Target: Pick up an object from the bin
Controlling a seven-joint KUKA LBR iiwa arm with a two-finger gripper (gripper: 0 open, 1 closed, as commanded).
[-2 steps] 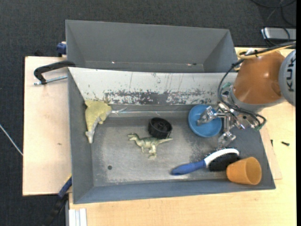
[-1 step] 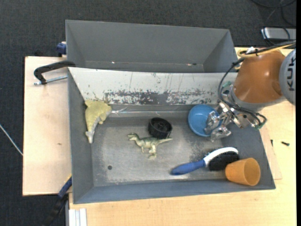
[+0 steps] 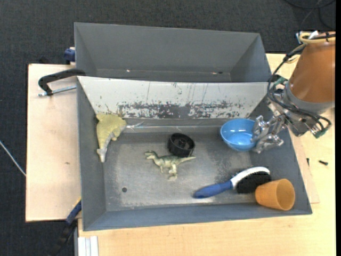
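My gripper (image 3: 268, 134) hangs at the right side of the bin, its metal fingers just right of a small blue bowl (image 3: 238, 134) that sits near the back wall. The fingers reach down beside the bowl's right rim, and nothing shows between them. In front of the gripper lies a brush (image 3: 234, 183) with a blue handle and a black-and-white head. An orange cup (image 3: 275, 194) lies on its side at the front right corner.
A black round cap (image 3: 180, 144) and a small olive dinosaur figure (image 3: 168, 162) lie mid-bin. A larger pale green dinosaur (image 3: 107, 133) leans in the back left corner. The arm's orange cover stands over the right rim.
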